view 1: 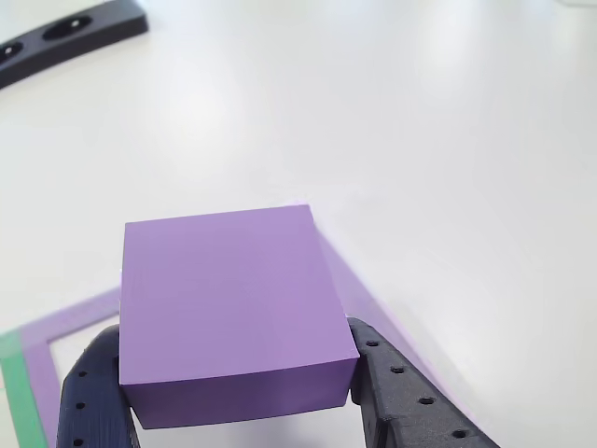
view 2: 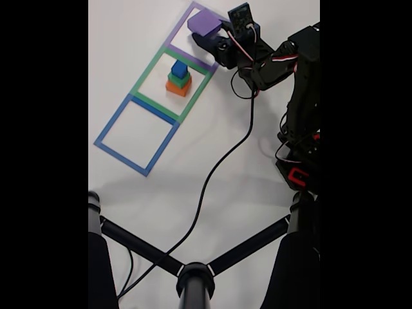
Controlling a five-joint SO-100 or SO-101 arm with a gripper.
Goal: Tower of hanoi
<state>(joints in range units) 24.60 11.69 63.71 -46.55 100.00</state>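
The largest purple block (view 1: pixel 229 299) sits between my gripper's (view 1: pixel 238 387) two dark fingers, which press on its left and right sides. In the fixed view the purple block (view 2: pixel 203 23) is within the purple tape square (view 2: pixel 180 24) at the top, with the gripper (view 2: pixel 209 30) shut on it from the right. I cannot tell whether it is lifted or resting. The rest of the tower stands in the green tape square (view 2: pixel 149 72): blue cube (view 2: pixel 179 68) on green block (view 2: pixel 179 80) on orange block (view 2: pixel 178 88).
A blue tape square (view 2: pixel 112 120) lies below the green one, with nothing in it. The arm (view 2: pixel 302 96) stands at the right and its black cable (view 2: pixel 212 174) runs down across the white table. A black stand (view 2: pixel 193 277) spreads at the bottom. A black holed part (view 1: pixel 70 33) lies far left.
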